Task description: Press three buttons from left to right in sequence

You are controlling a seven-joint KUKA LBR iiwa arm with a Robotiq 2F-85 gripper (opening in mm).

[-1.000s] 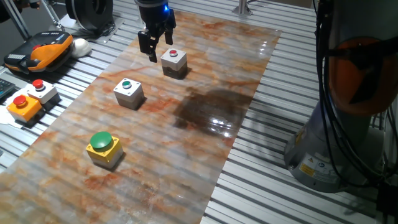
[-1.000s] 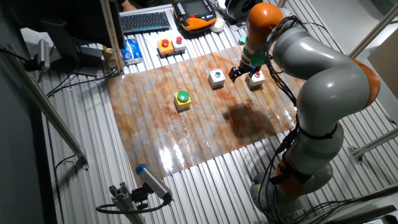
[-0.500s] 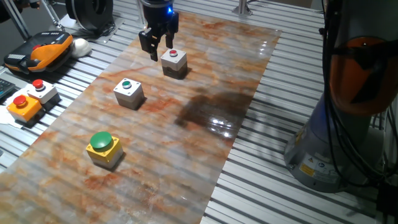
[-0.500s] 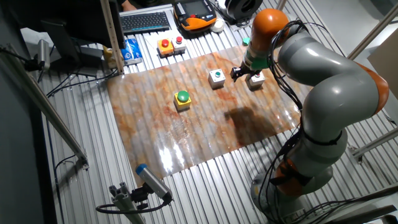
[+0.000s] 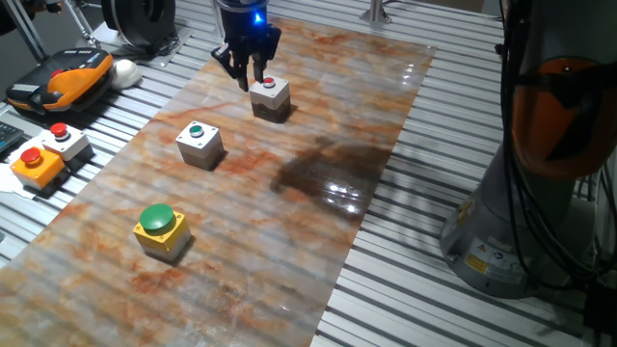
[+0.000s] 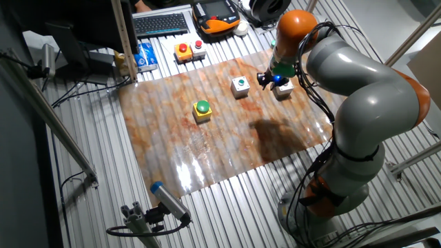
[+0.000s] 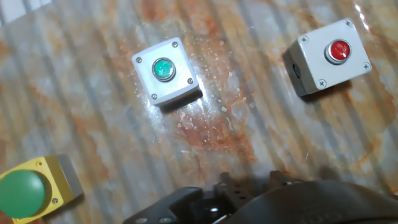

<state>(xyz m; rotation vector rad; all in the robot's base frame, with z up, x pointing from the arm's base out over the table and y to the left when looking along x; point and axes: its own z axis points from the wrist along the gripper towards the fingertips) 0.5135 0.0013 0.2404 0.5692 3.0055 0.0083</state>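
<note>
Three button boxes stand in a row on the marbled mat. The light grey box with the small red button (image 5: 270, 94) (image 6: 283, 87) (image 7: 328, 55) is farthest. The light grey box with the small green button (image 5: 200, 143) (image 6: 240, 85) (image 7: 165, 70) is in the middle. The yellow box with the green dome (image 5: 160, 228) (image 6: 202, 109) (image 7: 31, 190) is nearest. My gripper (image 5: 249, 77) (image 6: 269, 80) hangs just left of the red-button box, a little above it, touching nothing. The hand view shows the three boxes, with the hand's dark body at the bottom edge.
An orange box with a red button (image 5: 37, 164) (image 6: 183, 50) and a grey box with a raised red button (image 5: 64, 140) (image 6: 199, 47) sit off the mat on the slatted table. An orange-black pendant (image 5: 60, 77) lies beyond them. The robot base (image 5: 525, 222) stands at the right.
The gripper has stayed in place and turned at the wrist. The boxes have not moved.
</note>
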